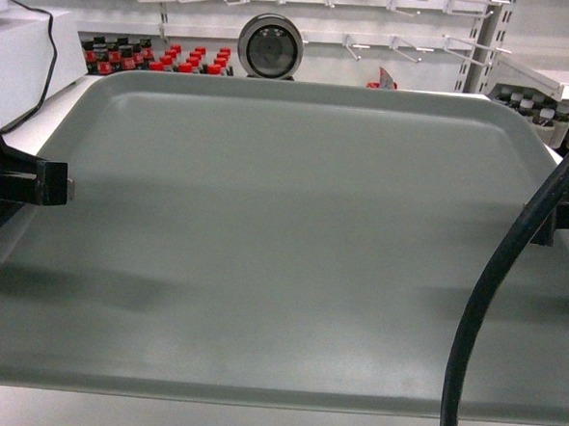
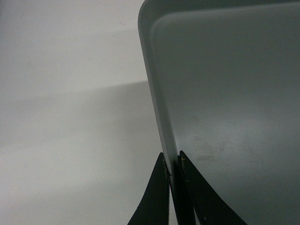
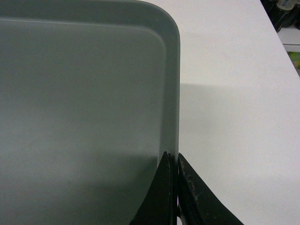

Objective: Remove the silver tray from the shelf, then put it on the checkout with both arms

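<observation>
Two hands, left hand (image 2: 172, 161) and right hand (image 3: 171, 159), clamp my silver tray (image 1: 283, 242) by opposite rims over the desk (image 3: 234, 103); stiff, light, slick, so I pinch mid-edge.

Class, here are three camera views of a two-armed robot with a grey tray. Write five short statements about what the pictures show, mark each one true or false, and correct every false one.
1. The left claw grips the silver tray by its side rim. True.
2. The right claw is open and clear of the tray. False: it is shut on the tray's right rim.
3. Several bottles lie on the tray. False: its surface is bare.
4. A thick black cable crosses the right of the head view. True.
5. The checkout under the tray is black. False: it is white.
</observation>
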Robot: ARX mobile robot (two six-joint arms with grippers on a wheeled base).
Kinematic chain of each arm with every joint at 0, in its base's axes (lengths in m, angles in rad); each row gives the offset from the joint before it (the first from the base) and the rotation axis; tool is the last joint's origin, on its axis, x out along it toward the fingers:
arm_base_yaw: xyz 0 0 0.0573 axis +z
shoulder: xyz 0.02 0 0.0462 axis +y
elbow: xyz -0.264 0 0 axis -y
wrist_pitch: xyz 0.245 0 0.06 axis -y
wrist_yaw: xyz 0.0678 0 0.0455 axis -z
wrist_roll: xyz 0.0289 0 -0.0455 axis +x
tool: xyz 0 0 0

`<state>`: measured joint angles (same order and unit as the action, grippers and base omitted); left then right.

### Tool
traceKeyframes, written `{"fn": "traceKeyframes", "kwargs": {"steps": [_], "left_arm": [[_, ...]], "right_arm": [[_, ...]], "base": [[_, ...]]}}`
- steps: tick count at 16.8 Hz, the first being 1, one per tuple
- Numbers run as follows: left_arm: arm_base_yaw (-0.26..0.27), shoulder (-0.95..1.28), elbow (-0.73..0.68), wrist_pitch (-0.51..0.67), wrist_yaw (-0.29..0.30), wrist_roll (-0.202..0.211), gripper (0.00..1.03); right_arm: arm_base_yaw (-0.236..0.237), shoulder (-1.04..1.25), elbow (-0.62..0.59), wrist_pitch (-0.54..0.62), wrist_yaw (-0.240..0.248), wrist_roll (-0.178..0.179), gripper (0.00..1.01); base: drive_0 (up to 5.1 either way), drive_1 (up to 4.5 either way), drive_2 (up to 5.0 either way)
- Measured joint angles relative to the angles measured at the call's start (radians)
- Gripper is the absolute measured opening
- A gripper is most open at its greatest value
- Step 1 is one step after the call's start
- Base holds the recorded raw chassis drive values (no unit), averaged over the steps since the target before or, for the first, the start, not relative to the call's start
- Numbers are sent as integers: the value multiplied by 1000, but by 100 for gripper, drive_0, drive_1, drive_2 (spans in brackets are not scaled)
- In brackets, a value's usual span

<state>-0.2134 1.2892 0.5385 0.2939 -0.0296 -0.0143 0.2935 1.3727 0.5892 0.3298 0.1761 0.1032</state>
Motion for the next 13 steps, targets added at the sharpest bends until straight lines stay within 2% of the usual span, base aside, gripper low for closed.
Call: {"fn": "traceKeyframes", "kwargs": {"steps": [5, 6, 7, 8, 9, 11, 13], "left_arm": [[0, 0, 0, 0, 0, 0, 3], [0, 0, 0, 2, -3, -1, 3], [-28, 18, 0, 55, -132, -13, 3], [-34, 40, 17, 82, -224, -10, 3], [-35, 65, 32, 106, -267, -5, 3], [-14, 133, 73, 137, -274, 6, 3], [13, 232, 138, 173, -245, 35, 3]], "right_arm": [[0, 0, 0, 0, 0, 0, 2], [-1, 2, -7, 38, -7, 2, 2], [-14, 32, -45, 216, -62, 18, 2], [-13, 72, -46, 312, -85, 25, 2], [-13, 108, -38, 370, -106, 35, 2], [-13, 164, 5, 381, -111, 43, 2], [-20, 229, 77, 346, -117, 47, 2]], "base": [[0, 0, 0], [0, 0, 0], [0, 0, 0], [0, 0, 0], [0, 0, 0], [0, 0, 0], [0, 0, 0]]}}
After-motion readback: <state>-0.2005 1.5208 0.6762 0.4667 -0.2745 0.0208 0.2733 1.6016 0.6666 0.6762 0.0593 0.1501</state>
